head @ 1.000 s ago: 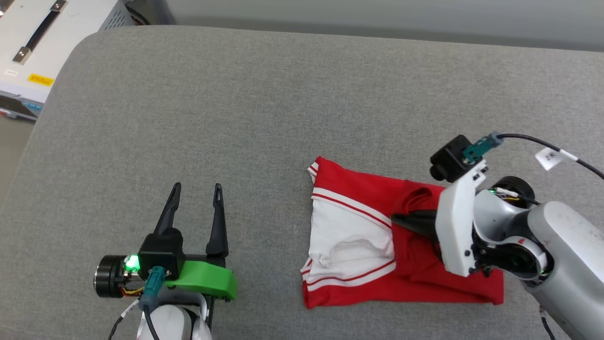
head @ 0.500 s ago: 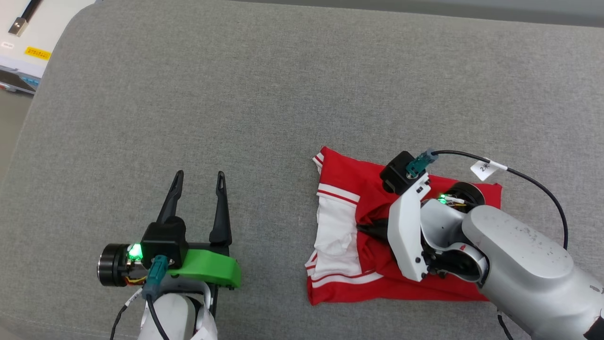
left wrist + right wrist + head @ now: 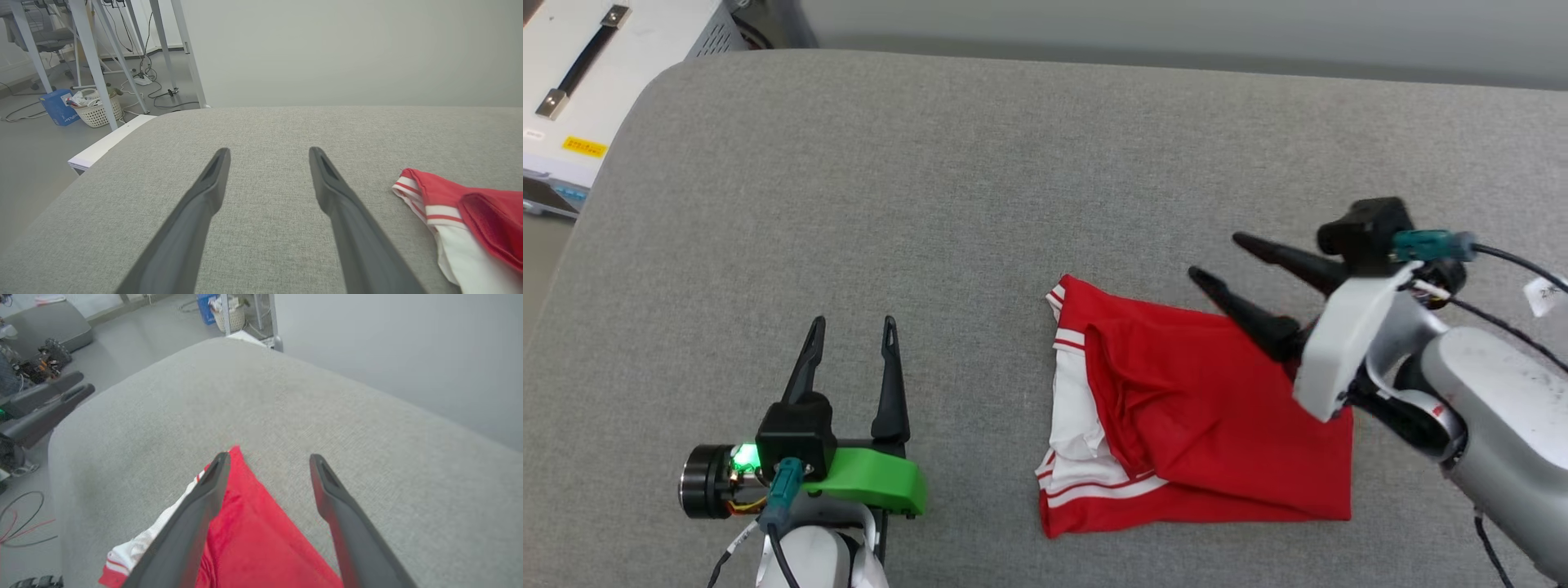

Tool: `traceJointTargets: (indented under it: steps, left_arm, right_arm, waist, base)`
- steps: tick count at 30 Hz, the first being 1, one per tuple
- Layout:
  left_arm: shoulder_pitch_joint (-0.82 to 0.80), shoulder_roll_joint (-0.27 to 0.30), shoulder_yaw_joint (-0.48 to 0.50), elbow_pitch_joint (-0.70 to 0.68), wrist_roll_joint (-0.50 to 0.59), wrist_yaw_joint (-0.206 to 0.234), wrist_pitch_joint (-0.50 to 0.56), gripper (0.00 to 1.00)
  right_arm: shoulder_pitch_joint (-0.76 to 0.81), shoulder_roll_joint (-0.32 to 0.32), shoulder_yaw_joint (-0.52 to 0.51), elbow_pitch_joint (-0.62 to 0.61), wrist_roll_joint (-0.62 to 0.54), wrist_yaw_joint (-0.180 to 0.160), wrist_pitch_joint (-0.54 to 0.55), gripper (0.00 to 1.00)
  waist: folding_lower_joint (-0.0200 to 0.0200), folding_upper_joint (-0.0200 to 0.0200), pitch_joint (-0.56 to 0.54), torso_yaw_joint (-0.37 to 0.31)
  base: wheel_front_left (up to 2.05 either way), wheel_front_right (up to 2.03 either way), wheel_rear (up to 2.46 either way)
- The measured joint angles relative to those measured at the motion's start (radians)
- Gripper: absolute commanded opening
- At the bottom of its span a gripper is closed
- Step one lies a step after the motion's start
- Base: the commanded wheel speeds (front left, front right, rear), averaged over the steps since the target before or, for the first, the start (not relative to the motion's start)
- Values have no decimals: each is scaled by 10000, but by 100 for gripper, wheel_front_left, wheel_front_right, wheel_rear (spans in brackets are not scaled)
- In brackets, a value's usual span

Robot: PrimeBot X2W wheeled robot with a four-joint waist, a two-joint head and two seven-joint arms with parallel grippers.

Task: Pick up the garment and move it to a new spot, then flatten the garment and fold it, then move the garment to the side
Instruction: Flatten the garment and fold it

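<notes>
The garment (image 3: 1217, 416) lies folded on the grey cushion, red side up, with a white sleeve and striped trim showing along its left edge. My right gripper (image 3: 1215, 257) is open, fingers apart and empty, raised over the garment's far right corner and pointing up-left. In the right wrist view the garment (image 3: 253, 539) lies under my right gripper (image 3: 269, 457). My left gripper (image 3: 851, 327) is open and empty, resting to the left of the garment, well apart from it. In the left wrist view my left gripper (image 3: 267, 151) points along the cushion, with the garment (image 3: 461, 220) at the right edge.
The grey cushion (image 3: 931, 204) stretches wide to the left and behind the garment. A white cabinet (image 3: 596, 90) stands past its far left corner. In the left wrist view, metal table legs (image 3: 94, 61), a basket (image 3: 96, 110) and a blue box (image 3: 59, 108) stand on the floor.
My right gripper has let go of the red fabric, opened, and drawn back up and to the right. The red flap now lies rumpled over part of the white sleeve. The head camera shifted.
</notes>
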Motion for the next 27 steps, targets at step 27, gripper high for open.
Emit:
traceJointTargets:
  steps: [27]
  left_arm:
    - [1348,31,314,-543,77,-79,0,100]
  right_arm:
    - [6334,3545,-7896,-1143,-6059,0,-3382,100]
  waist:
    - [0,0,-1594,-1061]
  base:
    - [0,0,0]
